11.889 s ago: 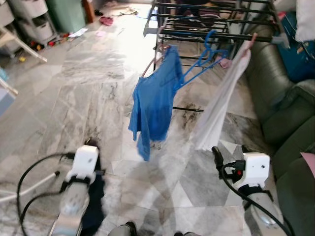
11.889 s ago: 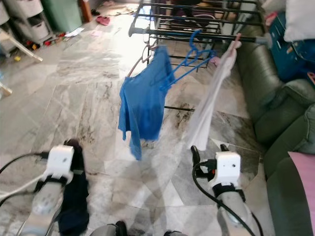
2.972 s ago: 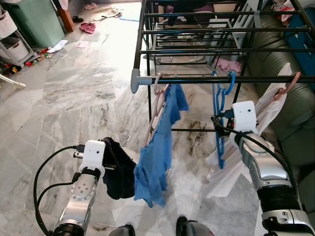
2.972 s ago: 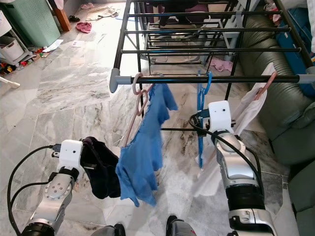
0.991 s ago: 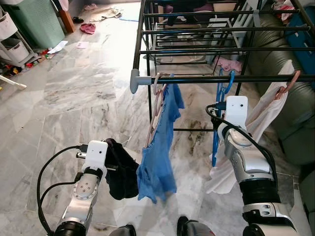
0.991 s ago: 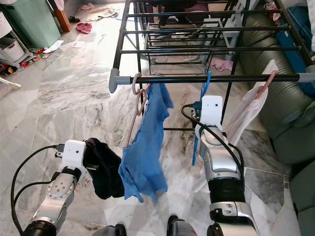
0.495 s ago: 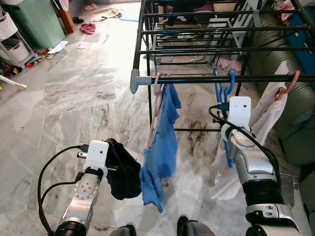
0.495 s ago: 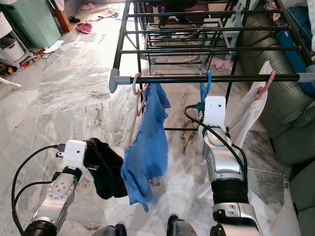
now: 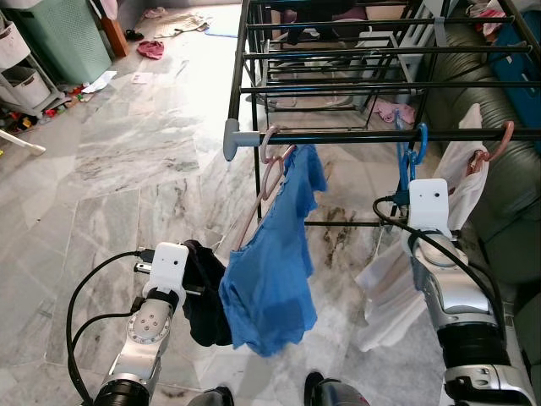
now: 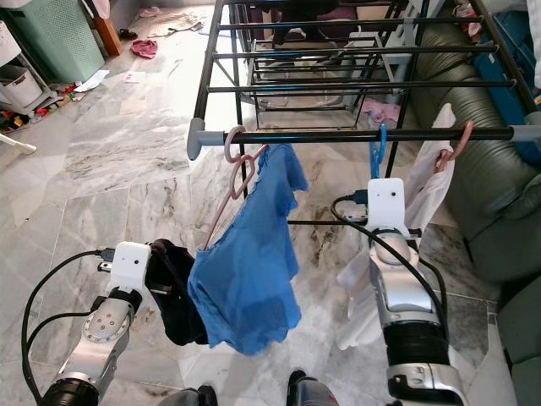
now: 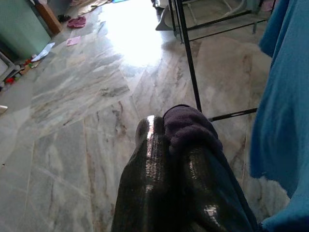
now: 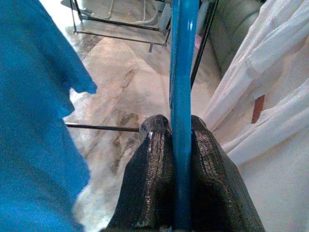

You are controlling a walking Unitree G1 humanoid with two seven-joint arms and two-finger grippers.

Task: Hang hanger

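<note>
Right gripper jaws clamp the blue hanger under the rail – left gripper jaws pinch a dark cloth

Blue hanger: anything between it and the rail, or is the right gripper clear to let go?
Nothing visible in the way. The blue hanger already has its hook over the front rail, between the blue shirt and the white garment. The right gripper is shut on its stem below the rail.
</note>
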